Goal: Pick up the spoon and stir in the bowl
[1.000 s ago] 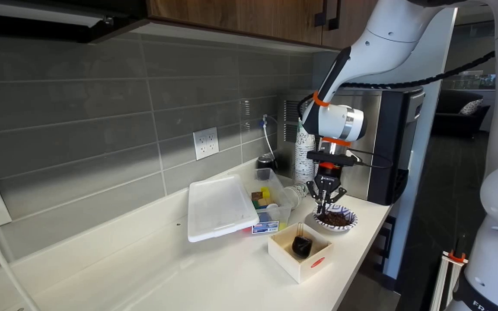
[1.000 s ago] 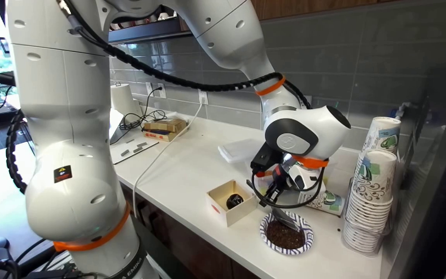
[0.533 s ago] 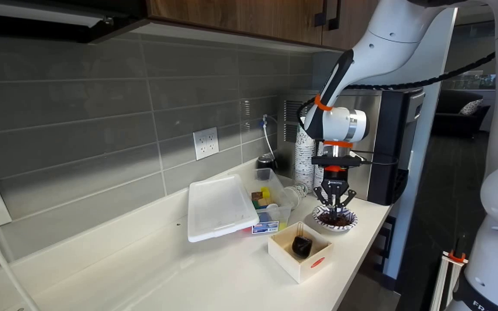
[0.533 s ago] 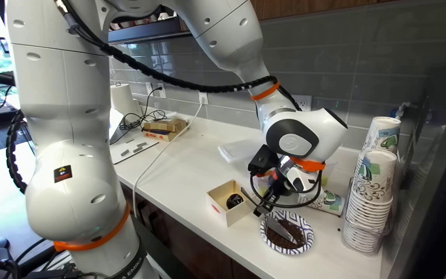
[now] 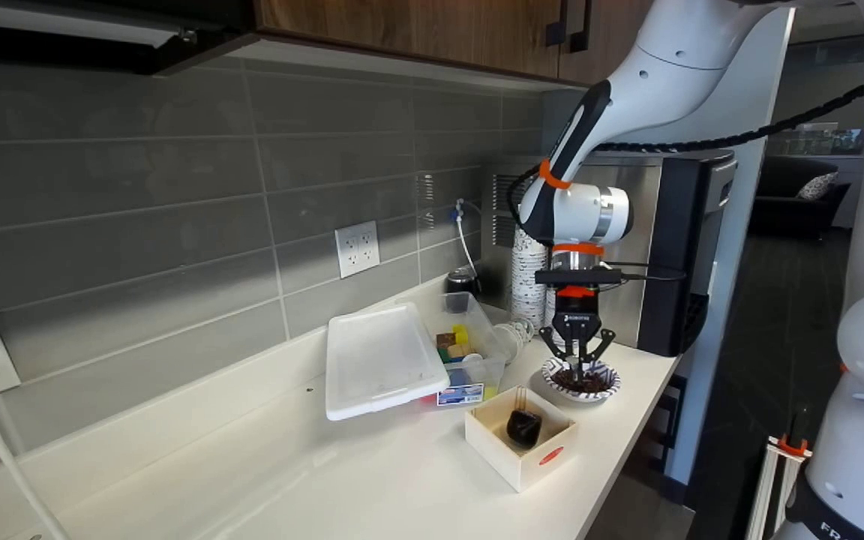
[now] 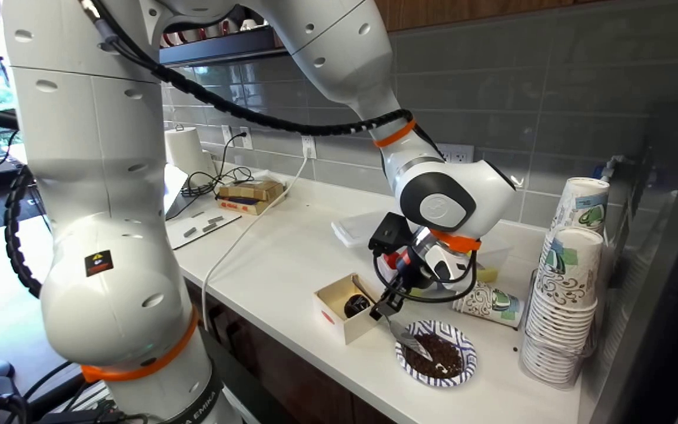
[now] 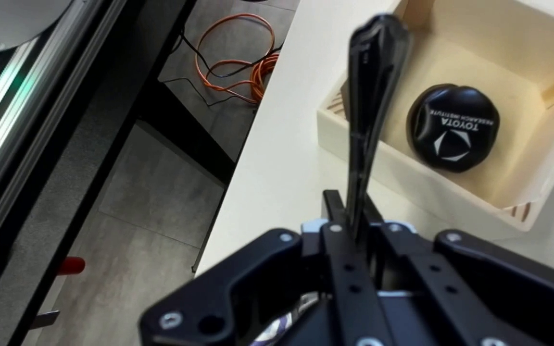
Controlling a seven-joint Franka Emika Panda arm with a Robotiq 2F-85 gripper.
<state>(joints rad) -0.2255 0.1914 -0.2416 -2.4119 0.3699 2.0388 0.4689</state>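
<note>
lurker: wait, so did you actually have the spoon (image 6: 408, 340) or not?

OP: Yep. Wrist view settled it: my gripper (image 7: 354, 206) was clenched on the spoon, handle sticking up out of the grip. So the pickup part was done.

lurker: and the stirring?

OP: Going, I'd say. Over the last second the tip had left the side of the bowl (image 6: 469, 353) away from the wooden box (image 6: 358, 328) and been drawn back toward that box. The spoon ended up slanting across the near-box rim, tip at the dark crumbly stuff (image 6: 446, 347). Couldn't tell how deep it dug, if at all.

lurker: bowl slide around?

OP: Nope, same spot on the counter (image 6: 292, 253), just beside the box. Good sign, imo. My worry was the backstroke: any more pull and the tip might've hopped the rim and flung some out. I figured the next move called for pushing back to the middle, a bit lower.
</note>
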